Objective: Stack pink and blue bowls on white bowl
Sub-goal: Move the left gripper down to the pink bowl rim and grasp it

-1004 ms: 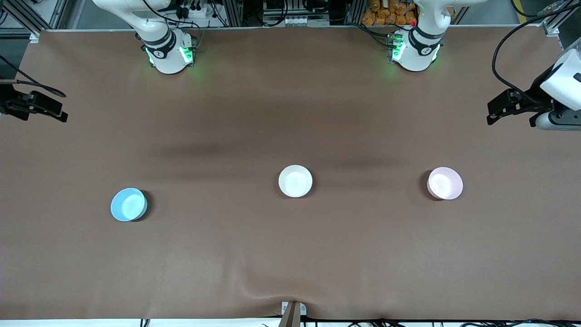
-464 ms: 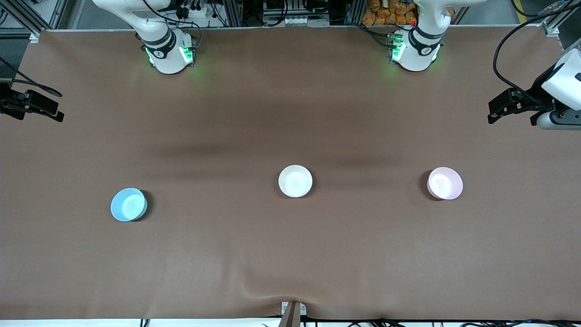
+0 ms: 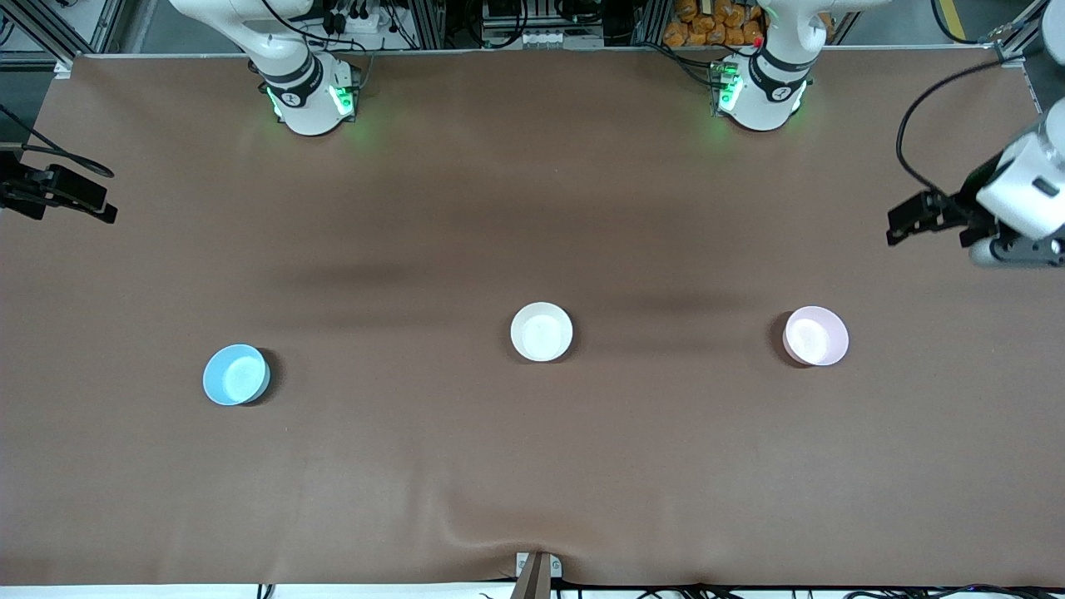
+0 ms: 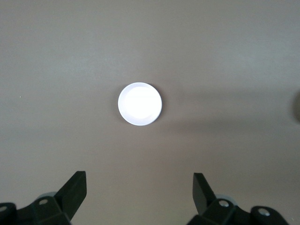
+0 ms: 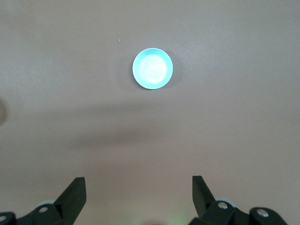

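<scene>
On a desk (image 3: pixel 532 466) covered in brown cloth, three bowls sit apart in a loose row. The right claw (image 3: pixel 58 190) hangs released over the right arm's end, above and away from the blue bowl (image 3: pixel 236 375). The white bowl (image 3: pixel 542 332) rests mid-desk; the pink bowl (image 3: pixel 815 335) lies toward the left arm's end, where the left claw (image 3: pixel 915 218) hangs released. Metal framing, cables and orange objects (image 3: pixel 715 23) line the edge by the arms' bases. The cloth wrinkles at the camera-side edge.
</scene>
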Motion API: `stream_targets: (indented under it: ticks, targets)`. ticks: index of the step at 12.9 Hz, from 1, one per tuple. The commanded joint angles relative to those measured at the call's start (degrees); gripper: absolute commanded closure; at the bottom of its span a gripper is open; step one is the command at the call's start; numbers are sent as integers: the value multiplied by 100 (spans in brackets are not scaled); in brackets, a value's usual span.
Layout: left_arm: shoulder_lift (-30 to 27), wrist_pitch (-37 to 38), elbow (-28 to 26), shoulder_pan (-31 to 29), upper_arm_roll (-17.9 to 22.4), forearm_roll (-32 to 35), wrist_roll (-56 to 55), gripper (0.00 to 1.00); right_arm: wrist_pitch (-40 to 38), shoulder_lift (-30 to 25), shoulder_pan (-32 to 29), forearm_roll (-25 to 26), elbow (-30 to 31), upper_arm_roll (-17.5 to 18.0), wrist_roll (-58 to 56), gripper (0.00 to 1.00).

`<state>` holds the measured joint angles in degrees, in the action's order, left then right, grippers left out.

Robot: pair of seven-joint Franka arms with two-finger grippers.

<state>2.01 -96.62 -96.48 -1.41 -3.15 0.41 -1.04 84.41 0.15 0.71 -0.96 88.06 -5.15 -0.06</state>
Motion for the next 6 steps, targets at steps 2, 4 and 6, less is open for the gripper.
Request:
stream_targets:
  ticks: [2, 4, 6]
  targets:
    - [474, -435, -204, -148, -2, 91, 130, 0, -56, -24, 17, 105, -70, 14, 68, 0]
    - [799, -987, -501, -263, -2, 82, 87, 0, -56, -24, 17, 105, -70, 14, 68, 0]
    - [792, -1936, -1203, -333, -2, 91, 95, 0, -56, -24, 17, 105, -70, 14, 68, 0]
